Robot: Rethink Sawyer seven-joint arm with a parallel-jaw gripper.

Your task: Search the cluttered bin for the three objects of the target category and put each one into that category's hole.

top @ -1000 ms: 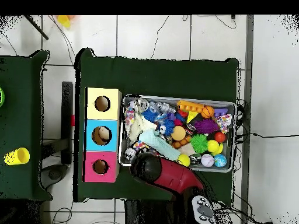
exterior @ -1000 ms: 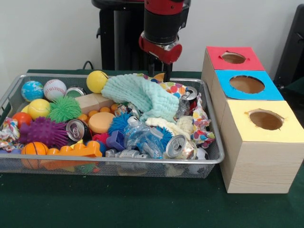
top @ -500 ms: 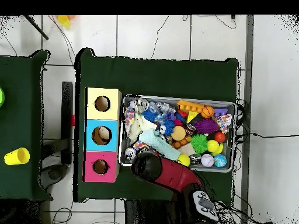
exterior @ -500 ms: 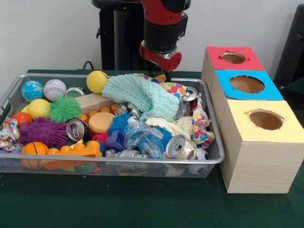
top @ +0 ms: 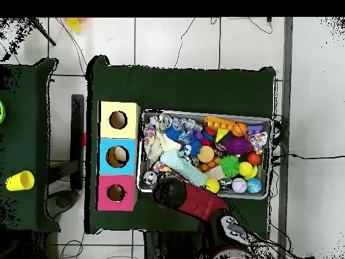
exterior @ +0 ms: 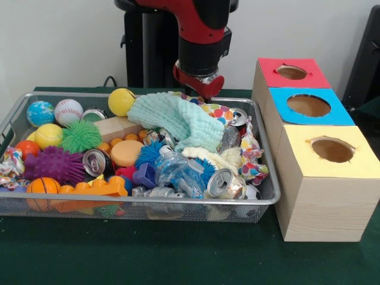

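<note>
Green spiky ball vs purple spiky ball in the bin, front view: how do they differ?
The green spiky ball is round with thin, hair-like spikes; the purple spiky ball looks wider, with thick, blunt nubs. Green lies farther back beside the yellow tennis ball; purple lies nearer the front, above the small basketball. Both lie in the bin's left part.

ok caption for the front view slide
Sawyer gripper poised over a cluttered wire bin beside red, blue and yellow sorting boxes.

three boxes (exterior: 317, 136), four cans (exterior: 224, 183), one bin (exterior: 148, 205)
</note>
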